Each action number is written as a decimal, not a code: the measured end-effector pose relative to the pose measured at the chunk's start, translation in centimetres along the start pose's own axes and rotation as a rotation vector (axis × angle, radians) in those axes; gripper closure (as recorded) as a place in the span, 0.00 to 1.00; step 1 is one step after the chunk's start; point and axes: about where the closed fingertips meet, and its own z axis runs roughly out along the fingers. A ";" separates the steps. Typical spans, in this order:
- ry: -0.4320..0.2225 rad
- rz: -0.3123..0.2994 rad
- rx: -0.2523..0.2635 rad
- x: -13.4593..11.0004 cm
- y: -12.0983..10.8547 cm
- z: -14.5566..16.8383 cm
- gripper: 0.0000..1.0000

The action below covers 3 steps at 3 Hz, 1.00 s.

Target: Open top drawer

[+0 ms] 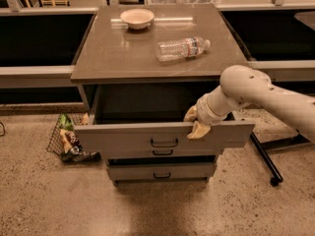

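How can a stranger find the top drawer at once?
Find the cabinet carrying a bowl and bottle. The top drawer sits directly under its top. Unlike the two drawers below, it is pulled far out, and the pincer grips its upper edge.

The cabinet top (123, 53) is smooth and grey-brown with a soft sheen. The top drawer (123, 139) has a matt grey-brown front. A clear plastic bottle (182, 48) looks ribbed and shiny. The bowl (137, 17) is pale and smooth. The gripper (195, 123), with dull tan fingers (199, 130), clamps the drawer's top edge. The floor (49, 200) is speckled and faintly polished.
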 end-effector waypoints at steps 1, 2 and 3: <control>-0.039 -0.017 -0.015 -0.9 1.4 -0.4 1.00; -0.039 -0.017 -0.015 -0.9 1.4 -0.4 0.83; -0.039 -0.017 -0.015 -0.9 1.4 -0.4 0.60</control>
